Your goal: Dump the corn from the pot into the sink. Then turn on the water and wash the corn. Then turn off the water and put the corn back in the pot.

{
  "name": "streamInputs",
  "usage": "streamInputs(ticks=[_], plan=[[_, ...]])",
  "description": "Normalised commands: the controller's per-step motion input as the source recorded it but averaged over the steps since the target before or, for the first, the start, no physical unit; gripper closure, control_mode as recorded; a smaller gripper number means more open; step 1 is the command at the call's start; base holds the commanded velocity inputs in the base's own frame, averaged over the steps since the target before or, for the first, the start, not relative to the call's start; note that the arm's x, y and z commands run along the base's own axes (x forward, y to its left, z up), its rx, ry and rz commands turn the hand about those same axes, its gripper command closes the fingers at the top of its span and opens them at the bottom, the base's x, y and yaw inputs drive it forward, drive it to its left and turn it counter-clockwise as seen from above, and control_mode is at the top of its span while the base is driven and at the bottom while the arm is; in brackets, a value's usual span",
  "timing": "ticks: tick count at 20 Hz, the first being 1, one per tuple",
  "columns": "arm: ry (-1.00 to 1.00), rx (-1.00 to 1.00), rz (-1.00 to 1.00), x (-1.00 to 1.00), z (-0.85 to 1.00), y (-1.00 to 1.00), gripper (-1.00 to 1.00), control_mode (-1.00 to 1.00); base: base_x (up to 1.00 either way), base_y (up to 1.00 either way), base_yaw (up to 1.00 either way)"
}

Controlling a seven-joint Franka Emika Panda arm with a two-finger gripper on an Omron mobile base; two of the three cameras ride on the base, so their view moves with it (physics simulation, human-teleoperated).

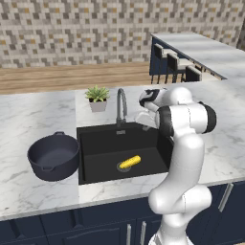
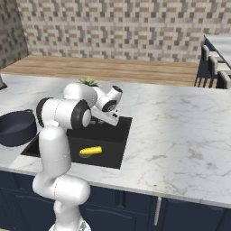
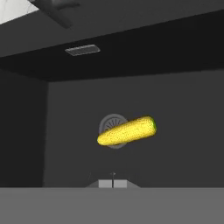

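Corn (image 1: 130,162): you have it lying on its side on the sink floor, right across the round drain (image 3: 114,127), and nothing is touching it.
Sink (image 1: 95,139): black basin set in the marble counter (image 1: 33,119); no water is visible running from the faucet (image 1: 120,106).
Pot (image 1: 53,155): upright on the counter just left of the sink, and from the left base view it looks empty.
Gripper (image 3: 112,180): your fingertips are pressed together with nothing between them, hovering above the basin near its back right side.
Direction to the corn: straight ahead of the hand and below it, close to the middle of the hand view.
Long axis: the cob runs diagonally in the hand view, its greenish tip up and to the right, so your closing line should cross that diagonal.
Stage, as I judge it: the dump is done; whether washing is finished you cannot tell from here.
Next move needs: fingers spread before you descend, or a reach to the faucet first.
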Motion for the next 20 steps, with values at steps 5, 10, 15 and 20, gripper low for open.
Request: streamInputs(ticks=[5,10,15,20], plan=[[0.10,-0.10,0.00,0.00,0.06,-0.03,1.00,-1.00,0.00,0.00,0.00],[0.02,-0.02,0.00,0.00,-0.01,-0.35,1.00,-1.00,0.00,0.00,0.00],[0.01,-0.11,0.00,0.00,-0.22,-0.35,1.00,-1.00,0.00,0.00,0.00],[0.00,-0.19,0.00,0.00,-0.34,-0.01,1.00,-1.00,0.00,0.00,0.00]])
